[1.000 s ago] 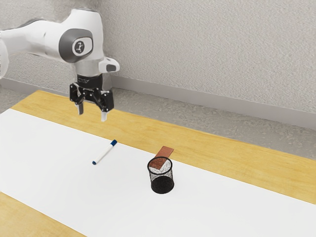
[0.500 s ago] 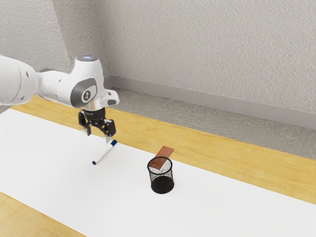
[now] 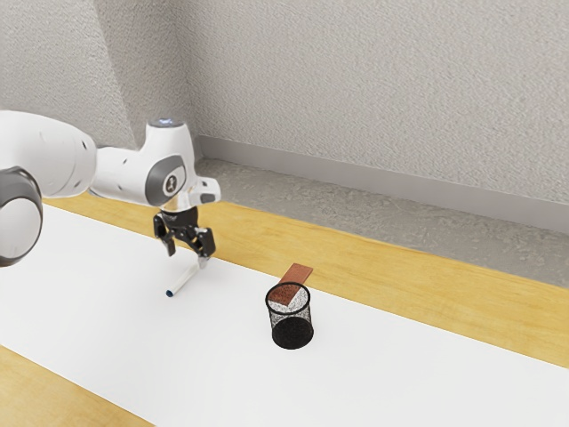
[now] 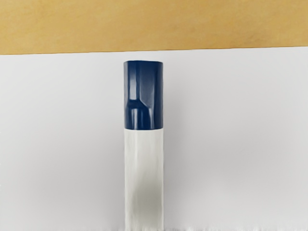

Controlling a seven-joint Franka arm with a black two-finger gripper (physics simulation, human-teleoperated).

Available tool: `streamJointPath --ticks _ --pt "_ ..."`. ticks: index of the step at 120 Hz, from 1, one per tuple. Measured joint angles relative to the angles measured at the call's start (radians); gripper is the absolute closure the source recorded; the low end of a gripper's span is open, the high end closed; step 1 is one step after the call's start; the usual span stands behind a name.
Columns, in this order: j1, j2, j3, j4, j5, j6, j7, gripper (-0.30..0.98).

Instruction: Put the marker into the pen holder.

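Note:
My gripper is low over the table in the exterior view, its fingers open and apart, one on each side of the marker. The white marker lies on the white sheet, its blue tail end showing while a finger hides the capped end. In the wrist view the marker lies lengthwise under my hand, blue cap toward the wooden strip. The black mesh pen holder stands upright on the sheet, toward the exterior view's right from the gripper, apart from the marker.
A flat reddish-brown block lies just behind the pen holder, partly seen through its mesh. The white sheet covers the middle of the wooden table. A plain wall rises beyond the far edge.
My hand has come down from high above the table to the marker, shifting slightly toward the exterior view's right. The marker, pen holder and block have not moved.

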Motion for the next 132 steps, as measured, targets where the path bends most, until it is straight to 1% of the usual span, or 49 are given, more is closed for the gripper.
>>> streamJointPath --ticks 18,26,59,76,96,132 --pt "0.002 0.052 0.012 0.043 -0.008 -0.004 0.042 0.00" --pt "0.002 0.065 0.015 0.053 -0.010 -0.006 0.058 0.02" --pt "0.002 0.078 0.012 0.069 -0.016 -0.009 0.108 0.26" --pt "0.002 0.094 0.010 0.081 -0.017 -0.006 0.128 0.33" --pt "0.002 0.100 0.007 0.096 -0.017 -0.005 0.151 0.43" --pt "0.002 0.113 0.006 0.108 -0.021 0.000 0.182 0.53"
